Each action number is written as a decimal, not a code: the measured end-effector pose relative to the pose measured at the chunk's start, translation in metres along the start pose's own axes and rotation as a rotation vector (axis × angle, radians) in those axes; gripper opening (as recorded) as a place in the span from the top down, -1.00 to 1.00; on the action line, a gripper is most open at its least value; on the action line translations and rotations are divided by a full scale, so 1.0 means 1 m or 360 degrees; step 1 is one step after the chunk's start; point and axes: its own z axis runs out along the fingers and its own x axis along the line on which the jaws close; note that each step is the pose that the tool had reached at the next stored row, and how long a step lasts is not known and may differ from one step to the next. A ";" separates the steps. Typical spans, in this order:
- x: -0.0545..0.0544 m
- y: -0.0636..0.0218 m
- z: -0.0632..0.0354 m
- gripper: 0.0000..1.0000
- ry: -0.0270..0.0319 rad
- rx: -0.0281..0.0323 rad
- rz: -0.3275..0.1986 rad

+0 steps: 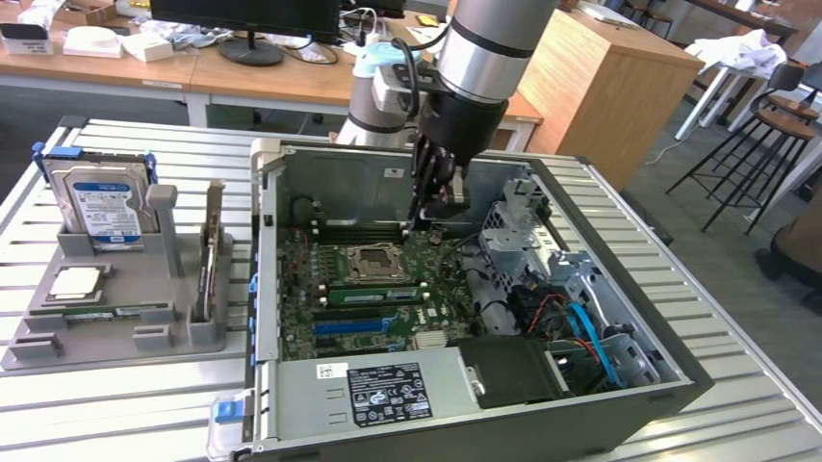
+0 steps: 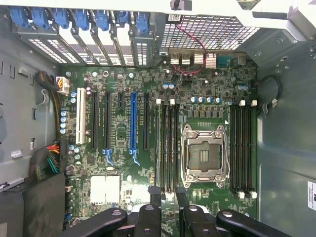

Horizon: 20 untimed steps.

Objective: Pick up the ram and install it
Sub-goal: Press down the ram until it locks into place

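My gripper (image 1: 434, 219) hangs inside the open computer case (image 1: 269, 289), above the motherboard (image 1: 321, 337) near its far memory slots (image 1: 366, 231). In the wrist view my gripper (image 2: 168, 200) stands open, its black fingers (image 2: 154, 205) apart over the end of the slots (image 2: 168, 148) beside the CPU socket (image 2: 205, 155); nothing sits between them. A green ram stick (image 1: 372, 294) appears seated on the board just in front of the socket. Another thin green stick (image 1: 114, 311) lies flat in the grey fixture at the exterior view's left.
The grey fixture (image 1: 38, 351) also holds an upright hard drive (image 1: 103, 207), a standing card (image 1: 210, 255) and a chip (image 1: 75, 281). Inside the case are a drive cage (image 1: 526, 236), cables (image 1: 578, 327), a power supply (image 1: 385, 390) and a blue expansion slot (image 2: 132, 123).
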 end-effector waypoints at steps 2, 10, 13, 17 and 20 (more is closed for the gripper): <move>0.000 0.0000 0.0000 0.53 0.00000 0.00000 0.0000; 0.000 0.0000 0.0000 0.80 0.00000 -0.00001 0.0000; 0.000 0.0000 0.0000 0.80 0.00000 0.00000 0.0000; 0.000 0.0000 0.0000 0.80 0.00000 0.00001 0.0000; 0.000 0.0000 0.0000 0.80 0.00000 0.00001 0.0000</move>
